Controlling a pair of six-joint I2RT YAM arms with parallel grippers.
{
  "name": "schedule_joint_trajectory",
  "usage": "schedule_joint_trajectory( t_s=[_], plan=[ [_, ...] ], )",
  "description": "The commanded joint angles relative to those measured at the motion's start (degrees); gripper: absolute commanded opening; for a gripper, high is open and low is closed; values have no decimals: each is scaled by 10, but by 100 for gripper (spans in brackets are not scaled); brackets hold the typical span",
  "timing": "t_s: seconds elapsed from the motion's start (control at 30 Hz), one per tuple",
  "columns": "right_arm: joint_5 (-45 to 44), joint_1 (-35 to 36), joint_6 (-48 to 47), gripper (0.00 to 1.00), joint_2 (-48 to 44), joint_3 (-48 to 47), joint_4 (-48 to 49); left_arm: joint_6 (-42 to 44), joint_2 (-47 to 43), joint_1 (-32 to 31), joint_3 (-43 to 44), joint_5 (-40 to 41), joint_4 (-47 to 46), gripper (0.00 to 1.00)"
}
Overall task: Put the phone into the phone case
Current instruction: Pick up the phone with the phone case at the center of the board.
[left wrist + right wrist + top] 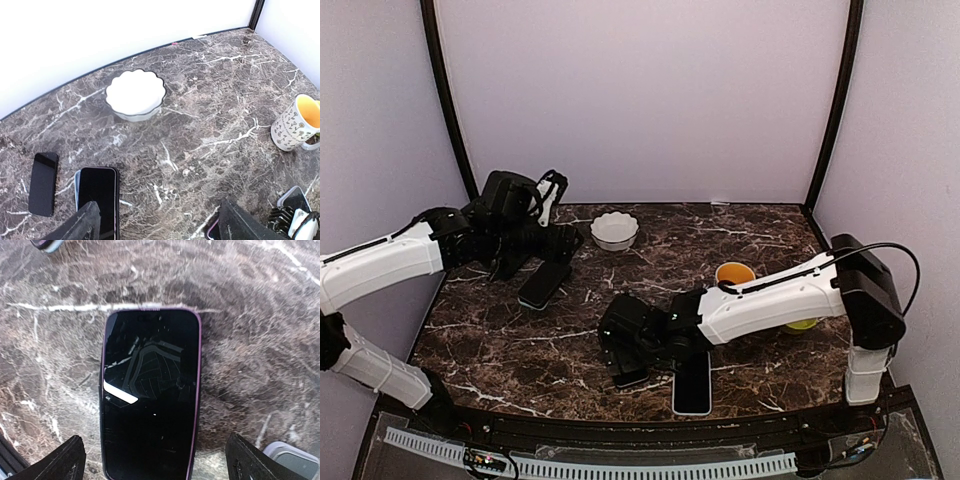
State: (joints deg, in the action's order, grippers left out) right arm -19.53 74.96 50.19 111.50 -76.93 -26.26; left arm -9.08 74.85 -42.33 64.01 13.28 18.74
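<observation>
Right wrist view has the phone lying flat and screen-up on the bench, directly under the right hand. That hand's fingers are spread wide, one on each side, and neither touches the phone. A purple rim runs round the phone's edge, which I take to be its own frame, so the phone looks not yet seated in the case.

The step in hand therefore looks like the reach to grip the phone before the fit. Next the hand should close its fingers on the phone.

The phone's long axis runs straight away from the wrist camera, with the earpiece end farthest from it. From above, the phone is mostly hidden beneath the hand, so its heading there is unclear.

The left hand is also spread and holds nothing. It hangs over a second phone at the far left of the bench, well apart from the first.
</observation>
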Motion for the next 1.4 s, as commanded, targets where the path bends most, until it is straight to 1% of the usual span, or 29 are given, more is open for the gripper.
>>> schedule_joint_trajectory(
  t_s=[0.0,0.2,0.3,0.63,0.73,0.83,0.97,1.1,1.2,1.37],
  plan=[
    [14,3,21,98,29,-25,-12,28,-26,4,-39,27,-42,84],
    [27,8,15,98,66,-66,-44,45,-53,5,-52,36,-54,85],
    [30,11,17,98,72,-70,-50,50,-64,6,-63,35,-65,85],
    [30,22,20,97,95,-83,-69,50,-62,6,-63,23,-62,85],
    [18,25,21,95,110,-93,-93,50,-58,5,-64,21,-63,85],
    [10,26,17,89,123,-97,-106,50,-55,6,-63,18,-61,85],
    [4,28,19,78,132,-98,-116,52,-55,5,-64,19,-61,85],
    [2,29,16,70,138,-99,-115,55,-55,5,-65,23,-63,85],
    [2,30,10,62,140,-104,-115,56,-57,5,-66,23,-63,85],
    [-16,32,3,33,130,-104,-110,56,-58,5,-67,21,-65,85]
  ],
)
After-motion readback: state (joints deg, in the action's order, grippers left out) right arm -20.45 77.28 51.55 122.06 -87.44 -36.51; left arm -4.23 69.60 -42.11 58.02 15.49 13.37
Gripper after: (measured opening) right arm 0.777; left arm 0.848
